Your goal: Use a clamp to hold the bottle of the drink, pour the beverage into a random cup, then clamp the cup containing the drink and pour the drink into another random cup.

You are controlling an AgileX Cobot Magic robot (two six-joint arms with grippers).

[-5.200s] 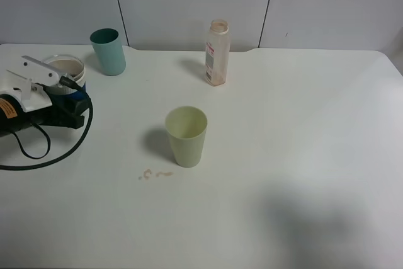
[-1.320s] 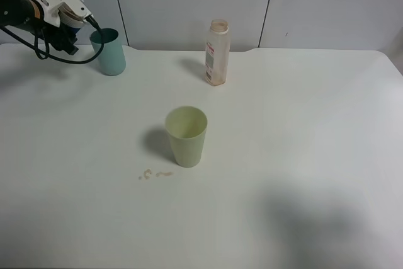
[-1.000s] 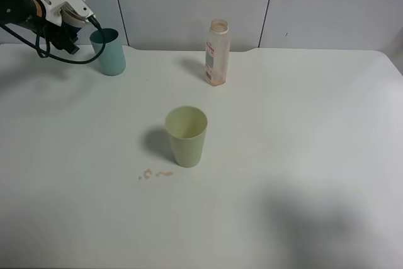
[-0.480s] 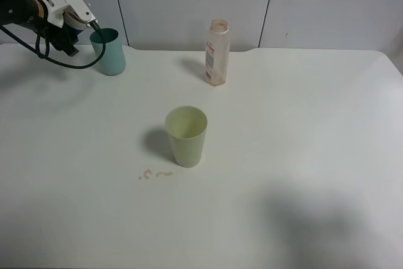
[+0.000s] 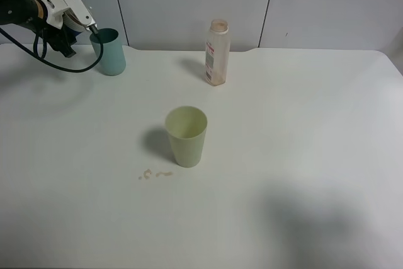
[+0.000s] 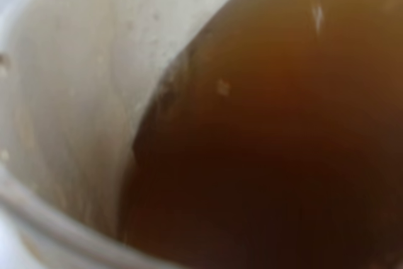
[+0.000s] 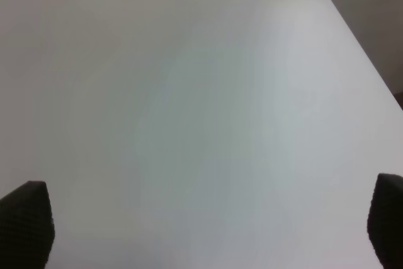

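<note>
**Three cups, one bottle, two pincers**

Your left pincer [image 5: 80, 22] is clamped tight on the blue cup [image 5: 73, 26], held tilted just beside the rim of the teal tumbler [image 5: 109, 53] at the far left of the worktop [image 5: 302, 143]. Brown drink [image 6: 271, 143] fills much of the cup. The one bottle [image 5: 217, 51] stands upright at the back. The pale green tumbler [image 5: 187, 137] stands mid-worktop, with a small spill [image 5: 155, 173] near it. Your right pincer [image 7: 206, 222] is spread wide and holds nothing.

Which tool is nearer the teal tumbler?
Left. The left tool holds the blue cup at the rim of the teal tumbler; the right tool is over the table, outside the overhead view.
</note>
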